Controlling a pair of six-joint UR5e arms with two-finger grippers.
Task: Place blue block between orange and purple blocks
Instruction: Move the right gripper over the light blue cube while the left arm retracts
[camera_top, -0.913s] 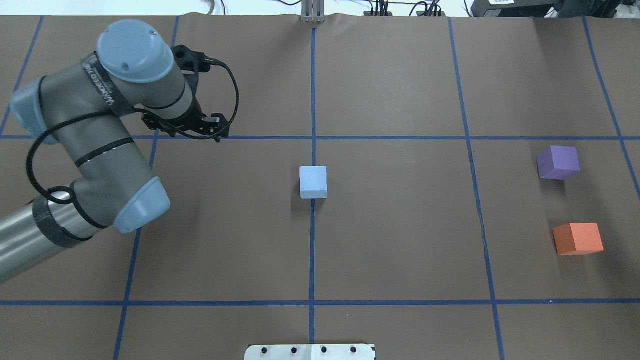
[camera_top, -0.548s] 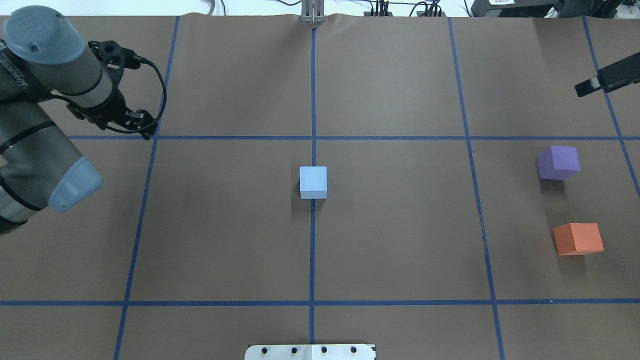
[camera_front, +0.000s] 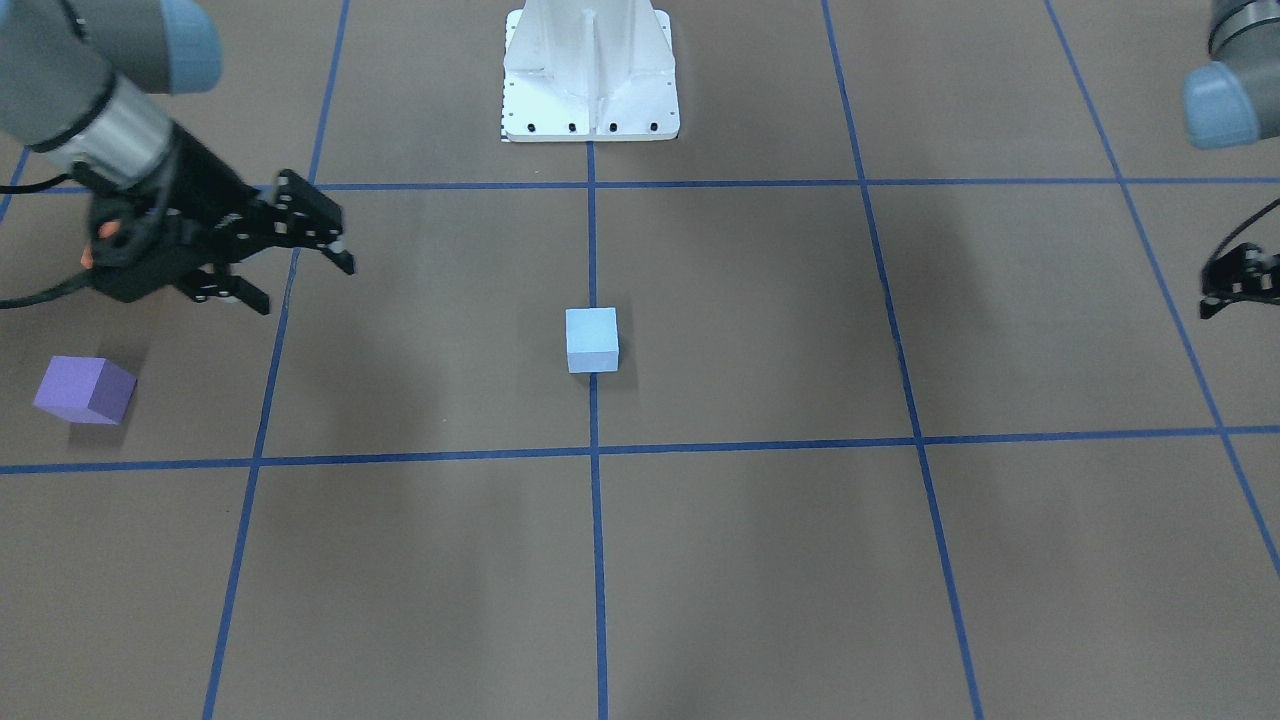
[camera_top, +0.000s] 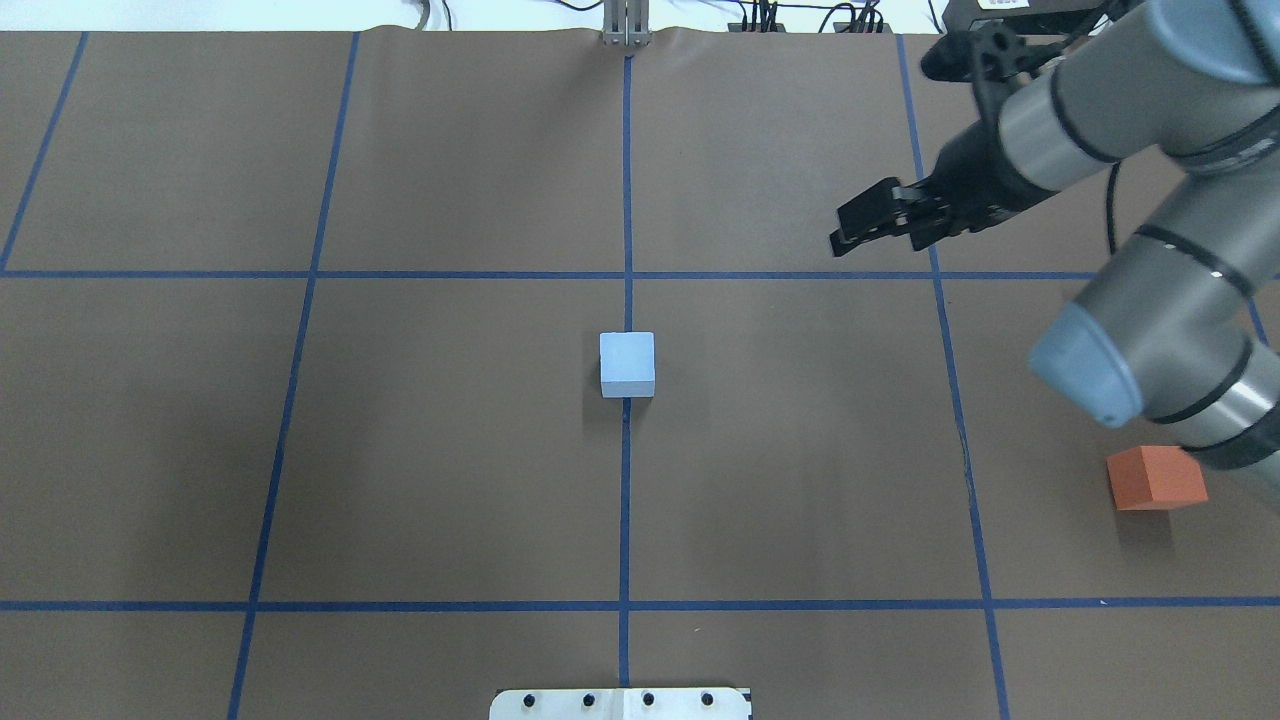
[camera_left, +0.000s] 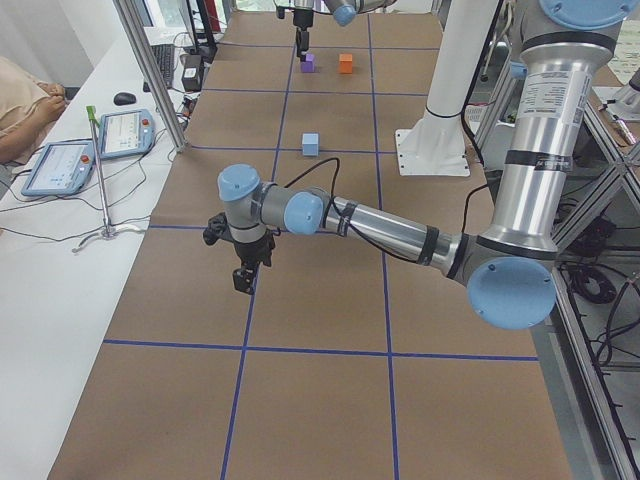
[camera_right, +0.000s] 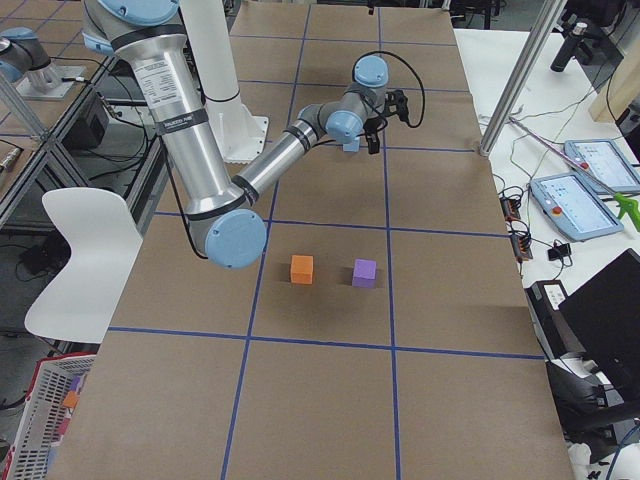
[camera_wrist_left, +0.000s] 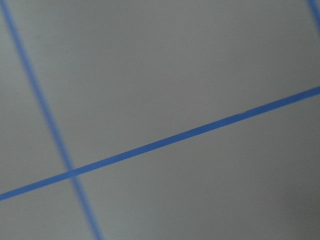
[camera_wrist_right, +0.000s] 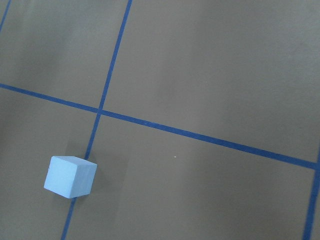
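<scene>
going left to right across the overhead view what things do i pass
blue block -> right gripper -> orange block

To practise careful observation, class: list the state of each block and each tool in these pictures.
blue block, on the table, not held
purple block, on the table, untouched
orange block, on the table, untouched
right tool, open, empty
left tool, open
</scene>
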